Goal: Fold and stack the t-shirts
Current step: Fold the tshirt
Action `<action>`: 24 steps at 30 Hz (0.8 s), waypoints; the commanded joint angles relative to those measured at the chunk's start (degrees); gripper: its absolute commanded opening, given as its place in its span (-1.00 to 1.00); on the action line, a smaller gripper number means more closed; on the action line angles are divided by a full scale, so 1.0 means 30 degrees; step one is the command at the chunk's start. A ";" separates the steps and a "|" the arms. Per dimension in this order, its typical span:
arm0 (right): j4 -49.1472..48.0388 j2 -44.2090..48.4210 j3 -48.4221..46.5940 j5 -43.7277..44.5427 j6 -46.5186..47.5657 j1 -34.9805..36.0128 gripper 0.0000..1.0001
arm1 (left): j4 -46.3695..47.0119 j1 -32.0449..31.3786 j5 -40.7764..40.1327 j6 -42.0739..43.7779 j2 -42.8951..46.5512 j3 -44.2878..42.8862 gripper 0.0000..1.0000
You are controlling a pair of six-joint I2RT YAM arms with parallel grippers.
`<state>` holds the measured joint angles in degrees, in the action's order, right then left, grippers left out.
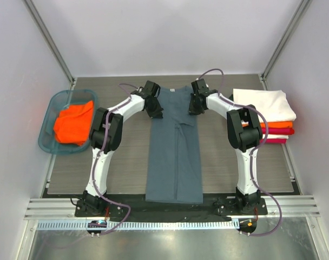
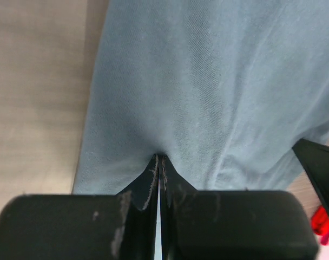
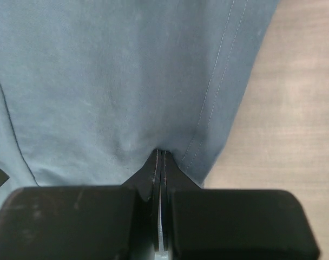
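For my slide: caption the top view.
Left gripper and right gripper pinch blue-grey shirt; folded stack right, orange shirt in basket left.

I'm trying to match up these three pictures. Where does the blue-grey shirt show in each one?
Top external: the blue-grey shirt lies as a long strip down the picture's middle.
Left wrist: it fills the centre and right.
Right wrist: it fills the left and centre.
Shared landmark: the wood-grain table beside the shirt.

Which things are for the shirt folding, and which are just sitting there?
For the job: blue-grey t-shirt, pinched by the left gripper and right gripper; stack of folded shirts; crumpled orange shirt.
Just there: teal basket; table.
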<state>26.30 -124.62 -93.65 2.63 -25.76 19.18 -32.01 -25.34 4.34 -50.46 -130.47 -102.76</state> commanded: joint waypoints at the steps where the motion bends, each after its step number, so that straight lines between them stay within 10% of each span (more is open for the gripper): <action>1: 0.0021 -0.1436 -0.1564 -0.0145 -0.0173 -0.0502 -0.98 | 0.0240 0.0829 0.0836 0.0091 -0.1564 -0.1339 -0.99; 16: 0.1368 -0.3436 -0.8452 -0.3367 -0.0906 -0.1559 -0.94 | -0.0139 0.2325 0.1895 0.0117 -0.1483 -0.4858 -0.89; 24: 0.1369 0.3673 -0.2084 -0.3574 -0.1023 -0.1092 -0.90 | -0.0405 0.1945 0.1251 0.0676 0.6648 0.0729 -0.74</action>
<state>29.85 -126.56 -106.43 -6.90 -28.47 14.81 -33.56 -18.83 9.78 -50.33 -124.70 -104.44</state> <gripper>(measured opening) 0.051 0.129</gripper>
